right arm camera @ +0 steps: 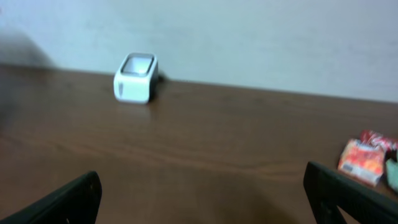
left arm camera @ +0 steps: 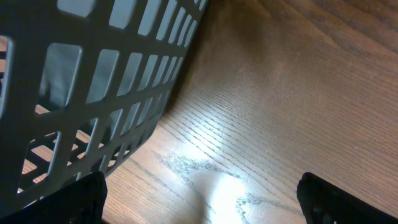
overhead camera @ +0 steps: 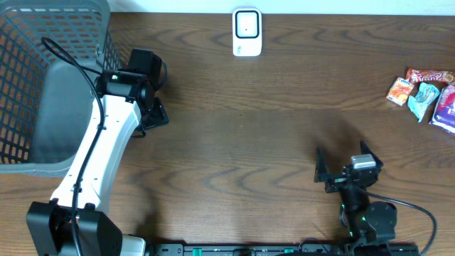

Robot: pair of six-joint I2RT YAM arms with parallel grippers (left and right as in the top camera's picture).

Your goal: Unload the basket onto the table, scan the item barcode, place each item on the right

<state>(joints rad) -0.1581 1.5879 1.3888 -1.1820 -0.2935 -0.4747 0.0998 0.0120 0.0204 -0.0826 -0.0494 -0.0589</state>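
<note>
The white barcode scanner (overhead camera: 247, 32) stands at the table's far edge; the right wrist view shows the scanner (right arm camera: 137, 78) ahead to the left. Several snack packets (overhead camera: 425, 94) lie at the far right, among them an orange one (overhead camera: 399, 91) and a red one (overhead camera: 429, 75); the orange packet (right arm camera: 360, 163) shows at the right wrist view's edge. My left gripper (overhead camera: 153, 89) hangs open beside the grey basket (overhead camera: 43, 85), over bare wood (left arm camera: 202, 199). My right gripper (overhead camera: 346, 160) is open near the front edge, empty (right arm camera: 205, 199), well short of the packets.
The grey mesh basket (left arm camera: 93, 87) fills the back left corner, its wall close to my left fingers. The white left arm (overhead camera: 92, 163) runs diagonally from the front left. A pale wall (right arm camera: 249, 37) rises behind the table.
</note>
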